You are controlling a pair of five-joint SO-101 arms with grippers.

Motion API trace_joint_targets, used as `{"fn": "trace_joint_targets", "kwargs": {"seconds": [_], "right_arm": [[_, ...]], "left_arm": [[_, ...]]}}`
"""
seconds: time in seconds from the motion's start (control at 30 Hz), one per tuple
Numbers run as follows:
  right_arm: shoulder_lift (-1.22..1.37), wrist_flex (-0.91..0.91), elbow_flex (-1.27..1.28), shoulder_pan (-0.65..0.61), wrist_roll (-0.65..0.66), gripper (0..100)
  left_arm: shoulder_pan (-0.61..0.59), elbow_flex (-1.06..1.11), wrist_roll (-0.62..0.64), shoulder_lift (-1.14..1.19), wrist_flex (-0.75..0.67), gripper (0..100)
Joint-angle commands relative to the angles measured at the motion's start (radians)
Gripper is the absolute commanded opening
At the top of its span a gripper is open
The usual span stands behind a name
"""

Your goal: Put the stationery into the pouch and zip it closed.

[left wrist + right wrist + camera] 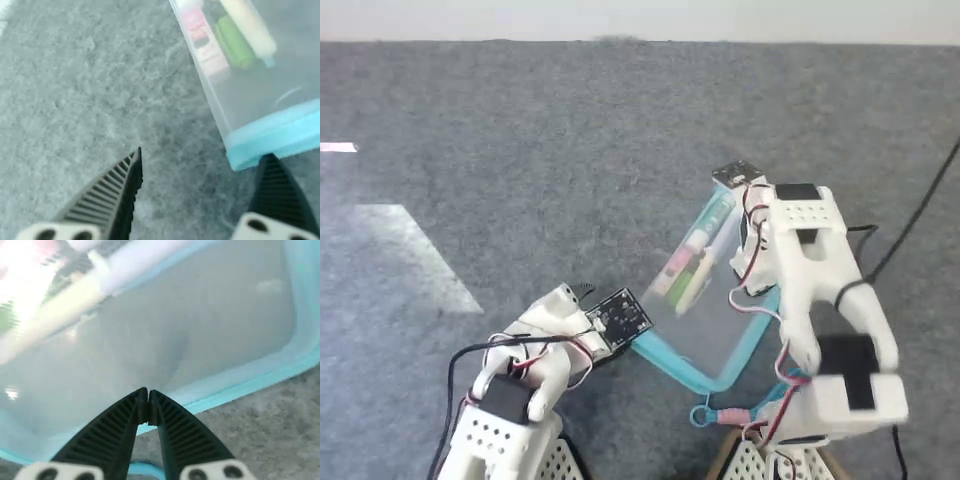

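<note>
**Item 1: pouch** [670,362]. We are logging it as lying flat on the grey felted table [520,150], slanting between the two arms. It is clear-walled with a cyan border.

**Item 2: stationery** [692,268]. We are counting a pink piece, a green one and a cream one, bunched along the pouch's far long side. All of them are sitting inside the clear wall, so we are judging the loading as done and the zipping as the step in hand. We cannot tell how far the zip is drawn.

**Item 3: left gripper** [202,155]. We are finding it low over the table at the pouch's near-left corner. Its fingers are spread wide and holding nothing, and one tip is lying just beside the cyan corner. We are reading this as a stance for bracing or pinching that corner, so the pouch is not sliding when the zip is pulled.

**Item 4: right gripper** [148,392]. We are finding it over the pouch's right edge. Its fingers are pressed together, with the tips meeting right at the cyan border. Whether they are trapping film or a zip tab between them, we cannot tell.

**Item 5: looped cord** [705,412]. It is blue and pink and is trailing off the pouch's near corner by the right arm's base. We are taking it for the zip's pull, though the link is not plain.
</note>
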Motion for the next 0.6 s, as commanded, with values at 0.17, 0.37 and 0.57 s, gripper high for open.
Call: {"fn": "trace_joint_targets", "kwargs": {"seconds": [0.17,0.37,0.57], "right_arm": [[-0.374,-0.087,0.21,-0.025,-0.02,0.6],[-0.303,-0.101,0.19,0.024,-0.02,0.6],[-0.119,-0.133,0.132,0.033,-0.02,0.6]], "left_arm": [[0.095,-0.306,0.078,0.393,-0.021,34],[0.123,-0.309,0.068,0.723,-0.244,34],[0.103,-0.361,0.02,0.905,-0.302,33]]}}
